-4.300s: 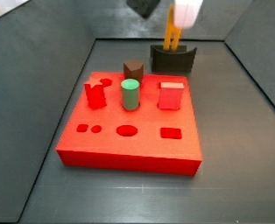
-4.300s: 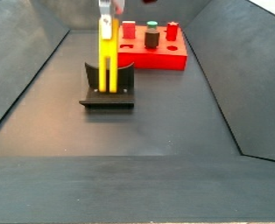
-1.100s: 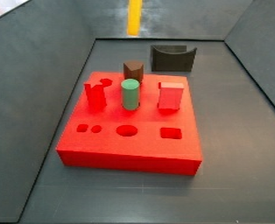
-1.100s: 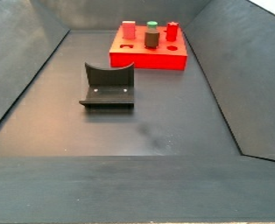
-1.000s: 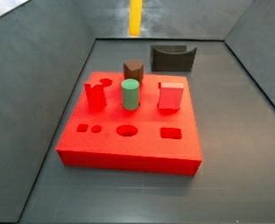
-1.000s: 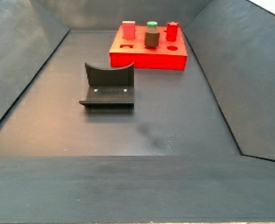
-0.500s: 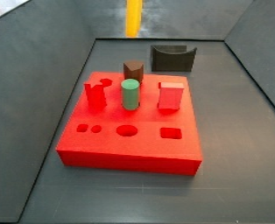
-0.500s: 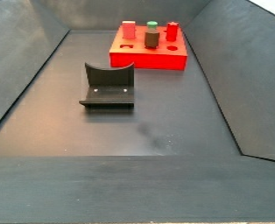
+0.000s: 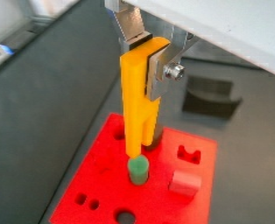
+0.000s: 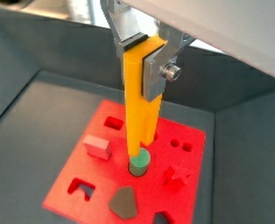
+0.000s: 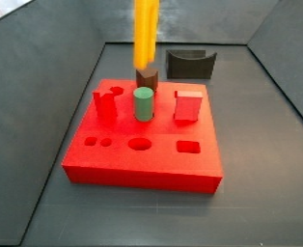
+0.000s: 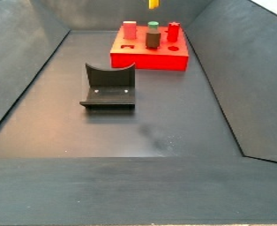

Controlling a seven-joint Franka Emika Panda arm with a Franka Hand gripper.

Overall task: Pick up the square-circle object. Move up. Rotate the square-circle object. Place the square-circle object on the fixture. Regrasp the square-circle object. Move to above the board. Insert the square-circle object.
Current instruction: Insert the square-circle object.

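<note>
In both wrist views the gripper is clamping the upper end of the square-circle object between its silver fingers, and the yellow-orange peg is hanging straight down from the jaws over the red board, its lower end lining up just above the green cylinder. In a side view the square-circle object is showing at the upper centre of the frame, vertical, above the brown peg at the back of the board; the gripper itself is out of that frame. The fixture is standing empty on the floor behind the board, at upper right of centre in that view.
</note>
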